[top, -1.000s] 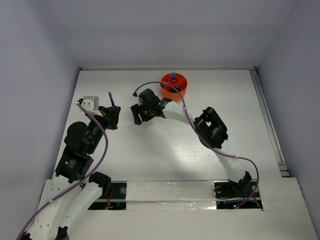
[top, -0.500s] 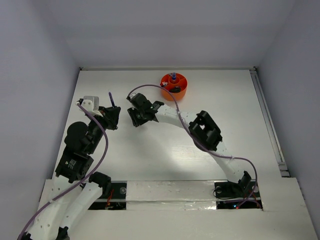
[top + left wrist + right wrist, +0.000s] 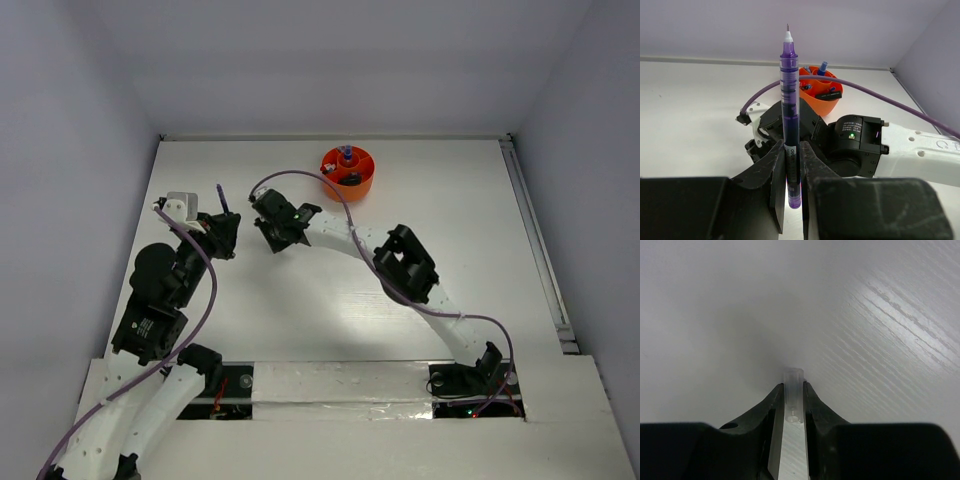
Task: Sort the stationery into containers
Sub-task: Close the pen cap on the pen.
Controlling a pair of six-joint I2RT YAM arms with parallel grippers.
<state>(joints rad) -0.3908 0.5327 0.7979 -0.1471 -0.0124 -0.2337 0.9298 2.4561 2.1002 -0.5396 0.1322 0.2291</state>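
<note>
Against a second ago, nearest first: right arm [image 3: 405, 265] swung toward the left of the overhead view, elbow drawn slightly lower in frame. Right end effector [image 3: 268, 240] shifted left with it, now at centre-left of the worktop [image 3: 300, 310] and nearer the left end effector [image 3: 222, 225], though not touching it. Left arm [image 3: 160, 290] unmoved at lower left, purple pen [image 3: 222, 195] at the same angle. Farthest back, orange tub [image 3: 347, 185] in the same spot at upper centre, well apart from both end effectors.

Visible only from the left wrist: left end effector [image 3: 792, 155] closed tight on the lower barrel of the purple pen [image 3: 790, 125], pen upright at frame centre, fine tip at the top. Behind it, the black wrist of the right arm [image 3: 855, 145] with a purple cable [image 3: 880, 92] arching over. Beyond that, orange tub [image 3: 827, 106] at upper centre, with a blue-tipped piece [image 3: 823, 66] standing in it and a black piece [image 3: 829, 95] lying inside.

Visible only from the right wrist: right end effector [image 3: 792, 390] drawn narrow around a small clear tube [image 3: 793, 395], fingers [image 3: 771, 402] against both its sides, tube's open end poking just past the tips at frame centre. Bare white worktop [image 3: 715, 315] beyond, out of focus. Whether the tube touches the worktop: cannot tell. From above, the tube too small to make out.
</note>
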